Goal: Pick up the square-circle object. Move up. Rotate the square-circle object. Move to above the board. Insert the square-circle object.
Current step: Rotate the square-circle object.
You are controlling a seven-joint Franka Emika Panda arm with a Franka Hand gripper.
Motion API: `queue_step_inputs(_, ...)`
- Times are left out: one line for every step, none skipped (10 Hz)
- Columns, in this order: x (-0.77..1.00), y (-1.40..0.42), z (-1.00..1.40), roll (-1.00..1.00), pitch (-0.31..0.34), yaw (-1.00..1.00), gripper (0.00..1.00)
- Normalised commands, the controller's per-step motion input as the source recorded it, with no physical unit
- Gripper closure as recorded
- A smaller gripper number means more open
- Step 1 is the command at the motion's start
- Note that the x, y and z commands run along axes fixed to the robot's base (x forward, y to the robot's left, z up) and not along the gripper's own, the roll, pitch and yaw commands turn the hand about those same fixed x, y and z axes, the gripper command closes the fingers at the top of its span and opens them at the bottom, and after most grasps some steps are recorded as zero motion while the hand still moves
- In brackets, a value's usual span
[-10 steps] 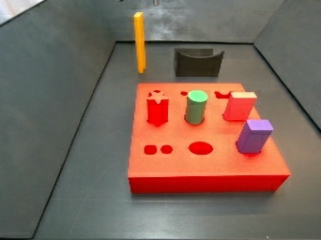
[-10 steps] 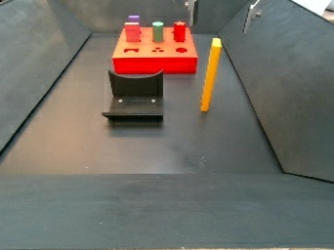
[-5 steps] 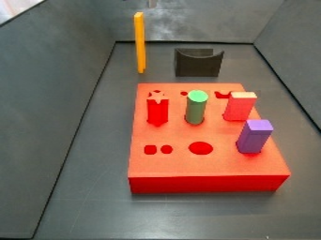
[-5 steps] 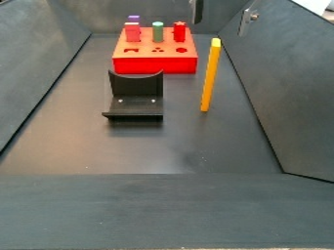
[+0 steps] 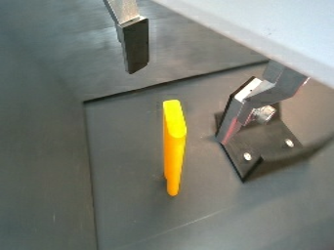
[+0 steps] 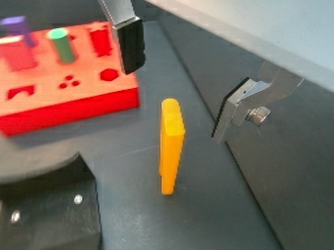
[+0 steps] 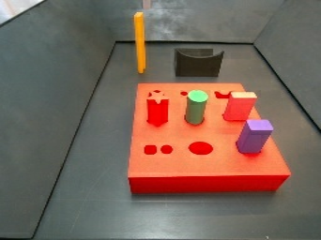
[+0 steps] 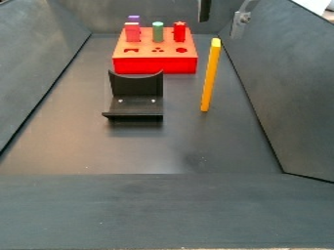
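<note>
The square-circle object (image 7: 139,42) is a long orange-yellow piece standing upright on the dark floor, seen in both side views (image 8: 208,76). It stands apart from the board (image 7: 207,167), a thick red block. My gripper (image 5: 189,78) hangs open above the piece; in both wrist views (image 6: 183,78) the piece's top (image 5: 174,112) lies below the gap between the fingers, touching neither. One dark-padded finger (image 6: 129,44) is on the board side and the silver finger (image 6: 243,105) is on the wall side. In a side view the gripper (image 8: 222,14) shows only at the frame's edge.
The board carries a red peg (image 7: 157,109), a green cylinder peg (image 7: 196,106), a red block (image 7: 241,105) and a purple block peg (image 7: 254,136). The dark fixture (image 8: 135,94) stands beside the piece. Grey walls (image 8: 280,88) close in the floor.
In a side view the two finger tips at the frame's top edge look slightly closer together because my gripper has turned. The orange-yellow piece, board and fixture have not moved.
</note>
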Motion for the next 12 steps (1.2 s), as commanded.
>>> queue_step_inputs(0.04,0.02,-0.02,0.01,0.015,-1.00,0.00)
queue_step_inputs(0.04,0.02,-0.02,0.01,0.019,-1.00,0.00)
queue_step_inputs(0.04,0.02,-0.02,0.01,0.021,-1.00,0.00)
queue_step_inputs(0.04,0.02,-0.02,0.02,0.028,-0.97,0.00)
queue_step_inputs(0.04,0.02,-0.02,0.02,0.028,-0.73,0.00)
queue_step_inputs(0.04,0.02,-0.02,0.02,0.028,-0.41,0.00)
queue_step_inputs(0.04,0.02,-0.02,0.02,0.027,-0.27,0.00)
queue_step_inputs(0.00,0.00,-1.00,0.02,0.027,-0.17,0.00)
queue_step_inputs(0.00,0.00,-1.00,0.02,0.022,-0.12,0.00)
queue_step_inputs(0.02,0.00,-1.00,0.01,-0.011,-0.08,0.00)
queue_step_inputs(0.02,0.01,-0.92,0.01,-0.031,-0.06,0.00)
queue_step_inputs(0.01,0.01,-0.77,0.00,-0.047,-0.05,0.00)
